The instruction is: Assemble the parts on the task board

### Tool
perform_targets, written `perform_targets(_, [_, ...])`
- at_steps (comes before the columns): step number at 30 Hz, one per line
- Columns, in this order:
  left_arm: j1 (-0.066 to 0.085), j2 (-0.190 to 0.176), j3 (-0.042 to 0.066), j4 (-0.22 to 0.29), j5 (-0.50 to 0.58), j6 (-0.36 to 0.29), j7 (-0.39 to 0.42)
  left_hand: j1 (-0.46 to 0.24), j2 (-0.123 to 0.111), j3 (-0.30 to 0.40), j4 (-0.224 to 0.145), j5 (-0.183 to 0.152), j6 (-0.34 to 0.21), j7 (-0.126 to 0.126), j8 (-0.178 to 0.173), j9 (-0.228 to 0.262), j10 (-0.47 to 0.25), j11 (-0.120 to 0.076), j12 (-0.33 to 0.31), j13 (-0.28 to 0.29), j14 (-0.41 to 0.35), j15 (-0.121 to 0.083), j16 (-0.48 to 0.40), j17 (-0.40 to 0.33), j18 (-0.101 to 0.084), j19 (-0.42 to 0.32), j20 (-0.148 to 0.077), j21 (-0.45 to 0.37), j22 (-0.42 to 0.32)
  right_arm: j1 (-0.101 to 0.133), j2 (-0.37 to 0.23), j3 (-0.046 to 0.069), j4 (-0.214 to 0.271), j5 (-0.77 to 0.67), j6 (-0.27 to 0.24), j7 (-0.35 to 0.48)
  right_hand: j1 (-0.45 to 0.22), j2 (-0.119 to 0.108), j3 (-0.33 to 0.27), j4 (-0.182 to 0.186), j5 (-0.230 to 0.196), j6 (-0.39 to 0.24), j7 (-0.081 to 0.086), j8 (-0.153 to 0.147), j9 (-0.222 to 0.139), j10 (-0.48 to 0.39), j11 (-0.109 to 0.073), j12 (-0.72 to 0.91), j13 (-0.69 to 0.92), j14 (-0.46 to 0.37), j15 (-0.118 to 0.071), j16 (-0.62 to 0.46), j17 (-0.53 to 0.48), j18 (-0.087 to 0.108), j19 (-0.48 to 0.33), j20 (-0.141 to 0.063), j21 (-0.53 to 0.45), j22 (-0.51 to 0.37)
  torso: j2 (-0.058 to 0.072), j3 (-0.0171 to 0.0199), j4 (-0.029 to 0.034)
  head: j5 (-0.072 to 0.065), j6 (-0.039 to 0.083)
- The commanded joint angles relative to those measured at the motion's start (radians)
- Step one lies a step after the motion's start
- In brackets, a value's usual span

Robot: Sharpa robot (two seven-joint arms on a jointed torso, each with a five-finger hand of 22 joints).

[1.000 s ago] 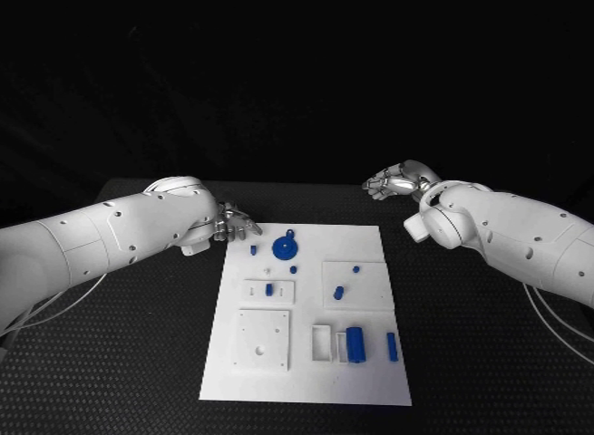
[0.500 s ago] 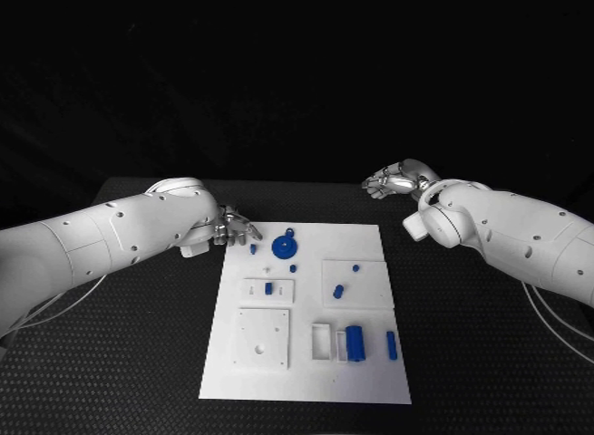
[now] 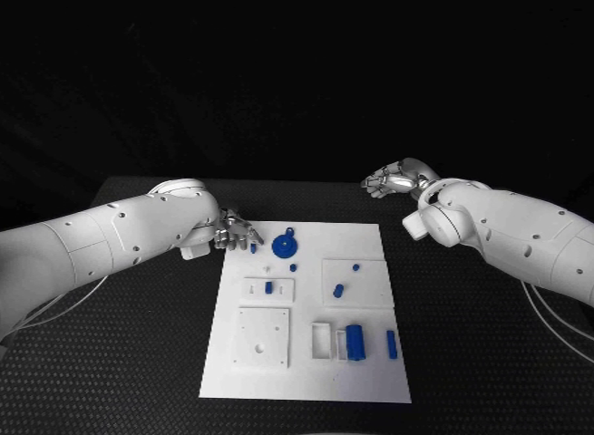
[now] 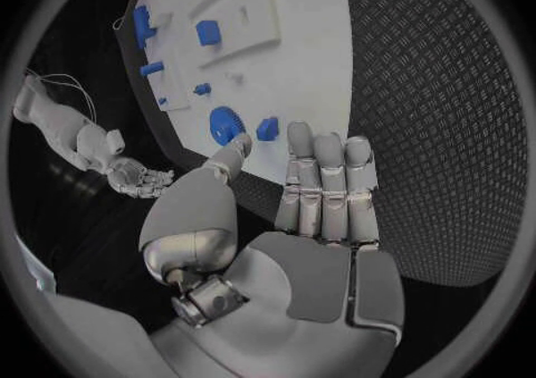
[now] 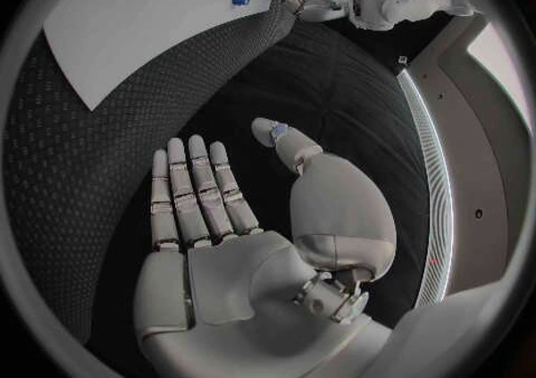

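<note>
The white task board (image 3: 371,245) lies in the middle of the table. A blue gear-shaped part (image 3: 285,245) and a small blue peg (image 3: 254,246) sit near its far left corner. My left hand (image 3: 234,229) hovers at that corner with fingers apart and nothing in them. In the left wrist view its fingertips (image 4: 324,147) reach almost to the peg (image 4: 267,129), with the gear (image 4: 227,122) by the thumb. My right hand (image 3: 397,178) is raised beyond the board's far right corner, palm (image 5: 223,217) open and holding nothing.
More blue parts are on the board: a peg in a small plate (image 3: 268,288), two pegs on the right plate (image 3: 338,291), a block (image 3: 355,342) and a bar (image 3: 391,344) near the front. A white square plate (image 3: 263,338) sits front left.
My left hand has crept a little toward the board's far left corner and the small peg. The right hand has stayed put.
</note>
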Motion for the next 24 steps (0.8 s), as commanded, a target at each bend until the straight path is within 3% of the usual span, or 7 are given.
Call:
perform_targets(1, [0.0,0.001,0.0,0.003,0.01,0.023,0.002,0.004,0.014,-0.007,-0.001,0.006,0.009,-0.001,0.007,0.001,0.003,-0.001,-0.001,0.002,-0.006,-0.001,0.005,0.002,-0.013,-0.007,-0.104,-0.004,0.002,0.0,0.002,0.0,-0.001,0.0,0.008,0.006,-0.006,0.001,-0.005,0.0,0.006,-0.005,0.008,0.001,-0.001,-0.004,0.006,-0.003,-0.002,-0.006,0.0,0.005,-0.001,-0.017,-0.006,0.001,-0.005,0.002,0.001,0.0003,0.0005,0.0,-0.001])
perform_targets(9, [0.0,0.002,0.0,0.001,0.026,0.017,0.004,0.019,0.03,-0.016,-0.014,0.015,0.006,0.0,0.006,0.001,0.001,0.001,-0.003,0.005,-0.01,0.0,0.006,0.003,-0.014,-0.009,-0.103,-0.005,0.007,0.0,0.004,0.0,-0.003,0.0,0.012,0.004,-0.006,0.001,-0.006,0.0,0.006,-0.006,0.008,0.001,-0.002,-0.005,0.006,-0.003,-0.002,-0.006,0.0,0.005,-0.001,-0.016,-0.006,0.001,-0.006,0.002,0.001,-0.0001,0.0,-0.001,-0.002])
perform_targets(13, [0.0,0.003,0.0,0.002,0.048,0.014,0.006,0.043,0.062,-0.021,-0.035,0.025,0.008,0.001,0.007,0.001,0.002,0.001,-0.005,0.008,-0.012,0.002,0.008,0.004,-0.015,-0.01,-0.102,-0.006,0.011,0.0,0.006,0.0,-0.004,0.0,0.005,0.009,-0.006,0.001,-0.006,0.0,0.007,-0.006,0.008,0.001,-0.002,-0.005,0.006,-0.003,-0.002,-0.006,0.0,0.005,-0.001,-0.016,-0.006,0.001,-0.006,0.002,0.001,0.0,-0.0004,-0.001,-0.003])
perform_targets(21, [0.0,0.002,0.0,-0.001,0.058,0.021,0.005,0.111,0.136,-0.023,-0.11,0.118,0.012,0.002,0.01,0.0,0.006,0.001,-0.007,0.015,-0.011,0.005,0.01,0.005,-0.019,-0.007,-0.098,-0.007,0.022,0.0,0.006,0.0,-0.006,0.0,-0.001,0.013,-0.005,0.002,-0.006,0.001,0.007,-0.006,0.008,0.002,-0.002,-0.004,0.006,-0.003,-0.002,-0.006,-0.001,0.006,-0.002,-0.016,-0.006,0.001,-0.006,0.003,0.001,-0.0002,0.0007,-0.004,-0.009])
perform_targets(24, [0.0,0.002,0.0,-0.003,0.058,0.024,0.005,0.118,0.142,-0.024,-0.12,0.132,0.012,0.001,0.011,0.0,0.005,0.002,-0.009,0.016,-0.011,0.006,0.01,0.005,-0.02,-0.006,-0.097,-0.008,0.024,0.0,0.007,0.0,-0.007,0.0,0.003,0.011,-0.005,0.003,-0.005,0.001,0.008,-0.006,0.008,0.002,-0.002,-0.004,0.006,-0.003,-0.001,-0.006,-0.001,0.007,-0.002,-0.016,-0.006,0.001,-0.006,0.003,0.0,-0.0002,0.001,-0.004,-0.009])
